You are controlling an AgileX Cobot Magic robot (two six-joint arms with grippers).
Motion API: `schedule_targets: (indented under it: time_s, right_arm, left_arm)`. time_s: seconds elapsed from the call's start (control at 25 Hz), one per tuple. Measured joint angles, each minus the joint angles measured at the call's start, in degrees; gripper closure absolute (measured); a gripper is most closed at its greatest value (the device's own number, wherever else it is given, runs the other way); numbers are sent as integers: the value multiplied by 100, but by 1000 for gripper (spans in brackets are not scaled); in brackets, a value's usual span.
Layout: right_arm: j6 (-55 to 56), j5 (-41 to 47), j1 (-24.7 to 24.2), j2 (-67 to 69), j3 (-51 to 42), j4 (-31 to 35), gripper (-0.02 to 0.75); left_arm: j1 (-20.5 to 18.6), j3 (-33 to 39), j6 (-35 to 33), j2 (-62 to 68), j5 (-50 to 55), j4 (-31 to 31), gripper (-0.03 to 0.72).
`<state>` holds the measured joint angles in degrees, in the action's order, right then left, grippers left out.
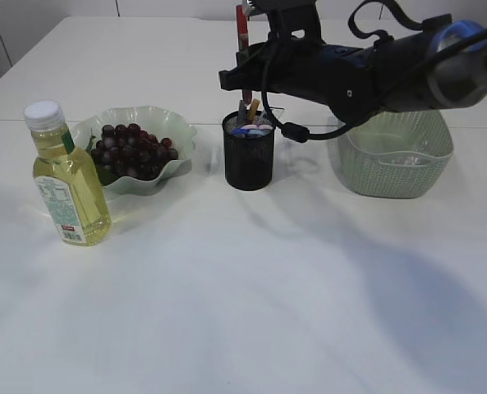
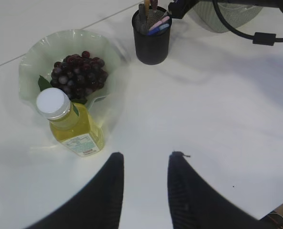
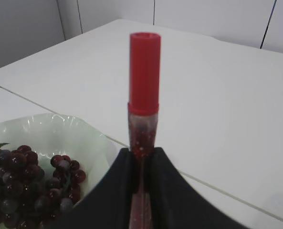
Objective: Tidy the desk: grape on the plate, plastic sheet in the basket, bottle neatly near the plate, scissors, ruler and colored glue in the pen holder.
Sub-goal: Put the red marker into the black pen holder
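My right gripper (image 3: 140,164) is closed on the colored glue (image 3: 143,90), one red tube with a red cap, held upright and pinched on the lower glittery part of its body, so the cap stands free above the jaws. In the exterior view this tube (image 1: 241,26) hangs just above the pen holder (image 1: 249,158). I judge the tube light, stiff and smooth, maybe a little slippery, so a grip on the middle of the body is right and I must keep it vertical for the drop. The pen holder is one black mesh cup and it has already several things inside; I see coloured handles and sticks, but I cannot count them or name them surely. My left gripper (image 2: 146,183) has its jaws moderately apart and holds nothing; it hovers over the bare table near the bottle (image 2: 69,124). There is one bottle, with yellow liquid and a white cap, standing just beside the plate (image 1: 186,135); it looks the heaviest thing here. One plate carries one bunch of grape (image 1: 135,148). One green basket (image 1: 391,164) stands on the right side; something pale lies inside, perhaps the plastic sheet, I cannot tell.
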<state>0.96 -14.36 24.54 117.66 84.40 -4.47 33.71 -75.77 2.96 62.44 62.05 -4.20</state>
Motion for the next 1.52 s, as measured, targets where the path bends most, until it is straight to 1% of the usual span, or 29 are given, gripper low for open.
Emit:
schedule_targets:
  time_s: [0.28,0.72,1.08,1.52]
  right_arm:
    - [0,-50,0,309,0,24,636]
    - [-217,-517,0,416,0,59,636]
    - [-274,-584,-132,416,0,220,636]
    - [-286,-595,-155,543,0,294,636]
  left_arm:
    - [0,0,0,0,0,0,452]
    - [0,0,0,0,0,0,452]
    - [0,0,0,0,0,0,452]
    - [0,0,0,0,0,0,452]
